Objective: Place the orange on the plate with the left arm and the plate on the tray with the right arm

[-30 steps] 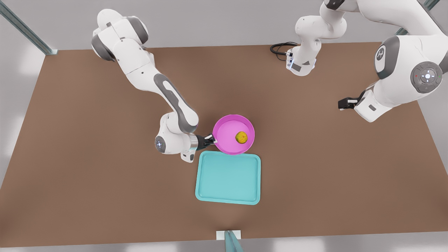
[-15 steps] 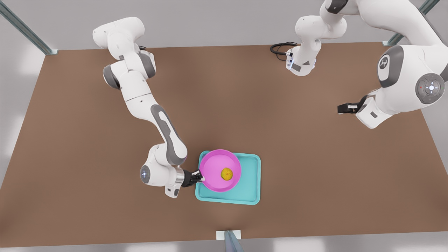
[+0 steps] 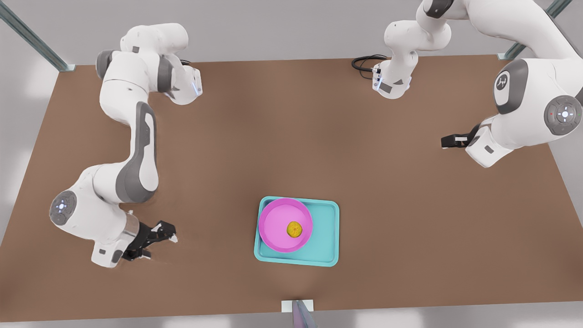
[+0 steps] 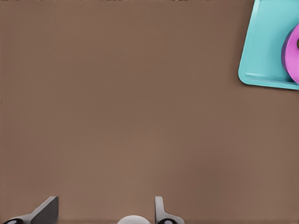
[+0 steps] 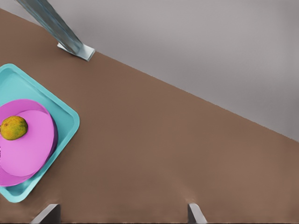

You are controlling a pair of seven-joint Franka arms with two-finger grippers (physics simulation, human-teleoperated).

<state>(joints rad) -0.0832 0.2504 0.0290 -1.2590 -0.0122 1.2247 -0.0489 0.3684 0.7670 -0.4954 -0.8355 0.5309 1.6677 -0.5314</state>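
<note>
**Item 1, orange** (image 3: 294, 229): I see it resting inside the plate, slightly right of the plate's middle, in the lower centre of the front view. In the right wrist view it sits at the far left edge of the frame (image 5: 13, 128).

**Item 2, plate** (image 3: 275, 223): pink, and lying flat on the tray. It covers the tray's left part, with its rim reaching the tray's left edge. A sliver of it shows at the right edge of the left wrist view (image 4: 293, 55).

**Item 3, tray** (image 3: 325, 228): teal, and flat on the brown worktop (image 3: 364, 182), lower centre of the front view. Its right part is bare.

**Item 4, right tool** (image 3: 157, 241): at the lower left of the front view, low over the worktop and well apart from the tray. It is released, with its fingers spread wide and nothing between them. Its own camera (image 5: 122, 212) confirms this.

**Item 5, left tool** (image 3: 448, 141): at the right of the front view, above mid-height and far from the tray, waiting. In its own camera (image 4: 105, 210) the fingers stand apart over bare worktop, released and carrying nothing.
</note>
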